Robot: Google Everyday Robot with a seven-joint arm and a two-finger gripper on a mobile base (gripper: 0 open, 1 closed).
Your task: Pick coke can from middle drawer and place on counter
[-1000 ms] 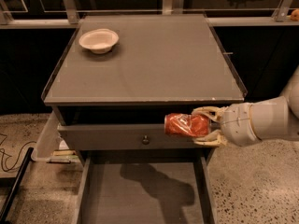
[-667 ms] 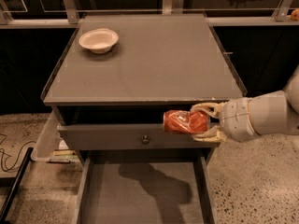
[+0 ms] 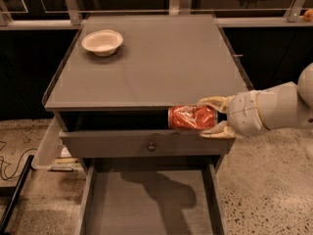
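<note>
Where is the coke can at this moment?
In the camera view, the coke can lies sideways in the gripper, right of centre, at the front edge of the counter.

Counting one can (image 3: 192,117), lying on its side just in front of the counter's front edge. Counting one gripper (image 3: 204,117) at the right end of that edge, clamping the can between two fingers (image 3: 215,102), one above it and one below. Counting one arm (image 3: 274,109), showing at the right side. Counting one bowl (image 3: 102,42), sitting near the far left corner of one counter (image 3: 166,58). Counting two drawers below the counter: one open drawer (image 3: 146,204) pulled out at the bottom, and one drawer front (image 3: 112,143) above it, carrying one knob (image 3: 151,146) at its middle.
</note>
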